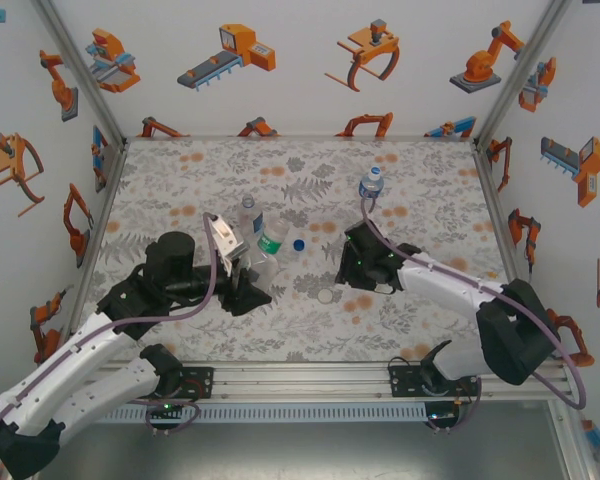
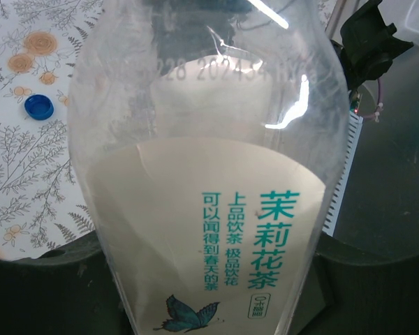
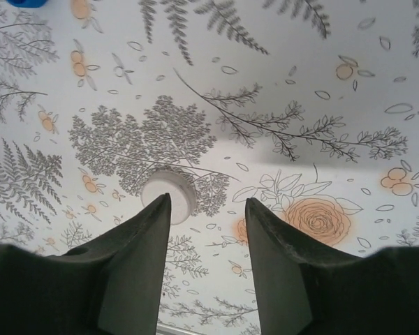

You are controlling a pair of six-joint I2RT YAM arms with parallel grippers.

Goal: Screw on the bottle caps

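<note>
Jaws, left: left gripper (image 1: 254,268) clamped on the green-label bottle (image 2: 209,209).
Jaws, right: right gripper (image 3: 206,202) parted, holding nothing; white cap (image 3: 169,197) on the table just past one fingertip, at 10 o'clock.
Bottles: three. The held one, a clear bottle (image 1: 247,212) at its 11 o'clock, a blue-label bottle (image 1: 371,183) at 2 o'clock, well apart.
Caps: two loose. The white one, and a blue cap (image 1: 298,243) at 3 o'clock of the held bottle.
Surface: table (image 1: 430,200), grey fern and orange flower print.
Room: white walls (image 1: 300,90), orange robot pictures.

The green-label bottle (image 2: 209,84) is clear, glossy plastic with bright highlights and slight creasing. Its label (image 2: 195,230) is a smooth cream film with teal print. The blue cap (image 2: 39,107), right of the bottle, is smooth plastic with a faint sheen. The white cap (image 3: 169,197) is matt, smooth plastic. The right gripper (image 3: 206,206) has fingers (image 3: 133,272) of matt black plastic, finely grained. The table cover (image 3: 300,84) is a matt floral print. The frame rail (image 1: 310,378) is brushed silvery metal.
</note>
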